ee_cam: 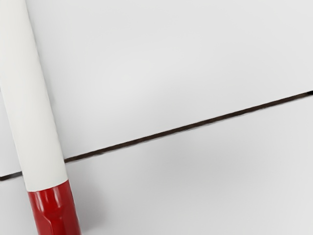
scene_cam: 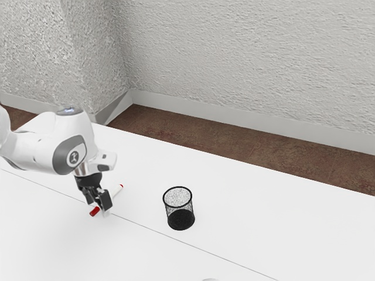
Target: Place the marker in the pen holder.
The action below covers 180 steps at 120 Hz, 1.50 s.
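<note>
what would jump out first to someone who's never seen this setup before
Probably the black mesh pen holder, standing dark against the white table near the middle of the exterior view. Next comes the white arm from that view's left, its black gripper low by the marker, whose red cap stands out sharply.

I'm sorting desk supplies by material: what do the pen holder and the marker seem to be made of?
The pen holder: probably metal mesh with a dark, perhaps painted finish, judging by its speckled, see-through wall and thin black rim. The marker: likely plastic, its barrel smooth, white and fairly matte, its red cap glossier, with bright highlights.
</note>
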Available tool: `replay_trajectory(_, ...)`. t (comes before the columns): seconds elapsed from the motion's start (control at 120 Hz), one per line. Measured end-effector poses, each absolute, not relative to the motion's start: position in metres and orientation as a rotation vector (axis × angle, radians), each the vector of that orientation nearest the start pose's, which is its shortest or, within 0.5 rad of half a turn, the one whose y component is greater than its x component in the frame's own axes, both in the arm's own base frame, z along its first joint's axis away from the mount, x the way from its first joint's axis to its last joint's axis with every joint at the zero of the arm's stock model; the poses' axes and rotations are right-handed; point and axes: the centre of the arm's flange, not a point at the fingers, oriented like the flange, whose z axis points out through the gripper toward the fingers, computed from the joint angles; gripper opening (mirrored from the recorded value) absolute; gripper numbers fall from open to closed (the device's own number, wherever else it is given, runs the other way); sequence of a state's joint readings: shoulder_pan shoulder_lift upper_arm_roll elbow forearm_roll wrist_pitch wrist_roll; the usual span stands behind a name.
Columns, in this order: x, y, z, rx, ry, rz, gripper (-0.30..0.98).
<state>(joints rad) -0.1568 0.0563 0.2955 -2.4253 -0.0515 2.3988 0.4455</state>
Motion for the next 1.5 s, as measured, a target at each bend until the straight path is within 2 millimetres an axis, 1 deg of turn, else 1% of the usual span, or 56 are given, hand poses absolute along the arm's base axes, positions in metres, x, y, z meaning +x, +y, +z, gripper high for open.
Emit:
replay_trajectory(0.05,0.475,0.074,0.275,-3.147,0.406,0.109,0.67)
replay_trajectory(0.158,0.471,0.105,0.271,-3.144,0.323,0.097,0.67)
replay_trajectory(0.217,0.47,0.114,0.267,-3.141,0.304,0.099,0.67)
replay_trajectory(0.292,0.473,0.113,0.264,-3.131,0.317,0.093,0.67)
replay_trajectory(0.417,0.489,0.113,0.257,-3.109,0.337,0.083,0.67)
replay_trajectory(0.558,0.498,0.113,0.243,-3.096,0.344,0.106,0.67)
replay_trajectory(0.7,0.503,0.113,0.24,-3.093,0.346,0.104,0.66)
replay_trajectory(0.767,0.503,0.112,0.24,-3.096,0.343,0.102,0.6)
replay_trajectory(0.958,0.503,0.112,0.24,-3.099,0.338,0.094,0.38)
replay_trajectory(1.117,0.505,0.112,0.242,-3.096,0.341,0.073,0.23)
replay_trajectory(1.233,0.504,0.11,0.242,-3.095,0.345,0.071,0.16)
replay_trajectory(1.35,0.504,0.111,0.242,-3.093,0.342,0.068,0.14)
replay_trajectory(1.417,0.504,0.111,0.242,-3.096,0.335,0.064,0.05)
replay_trajectory(1.45,0.504,0.111,0.243,-3.097,0.332,0.063,0.05)
replay_trajectory(1.5,0.505,0.111,0.244,-3.098,0.33,0.057,0.0)
